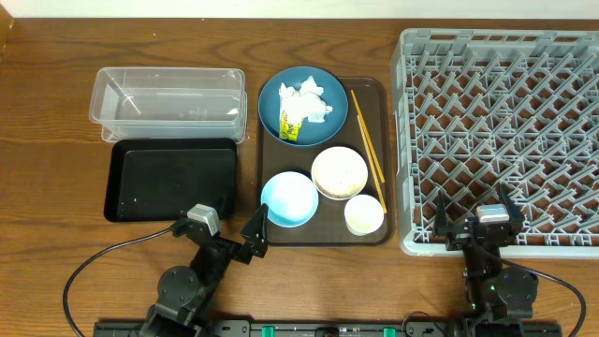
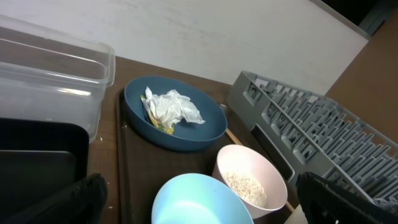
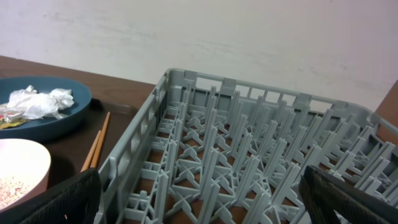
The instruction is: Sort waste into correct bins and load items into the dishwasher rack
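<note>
On the brown tray, a dark-blue plate (image 1: 281,98) holds crumpled tissue (image 1: 307,96) and a yellow wrapper (image 1: 290,127). In front of it stand a cream bowl (image 1: 339,172) with rice (image 2: 245,185), a light-blue bowl (image 1: 289,199) and a small white cup (image 1: 364,214). Chopsticks (image 1: 367,138) lie along the tray's right side. The clear tub (image 1: 168,97) and black tray (image 1: 168,178) are at the left, and the grey rack (image 1: 505,122) is at the right. My left gripper (image 1: 223,227) hangs open near the light-blue bowl (image 2: 193,199). My right gripper (image 1: 473,208) is open over the rack's near edge (image 3: 249,155).
The brown serving tray (image 1: 379,94) sits between the bins and the rack. Both arm bases stand at the table's front edge. A pale wall runs behind the table in the wrist views.
</note>
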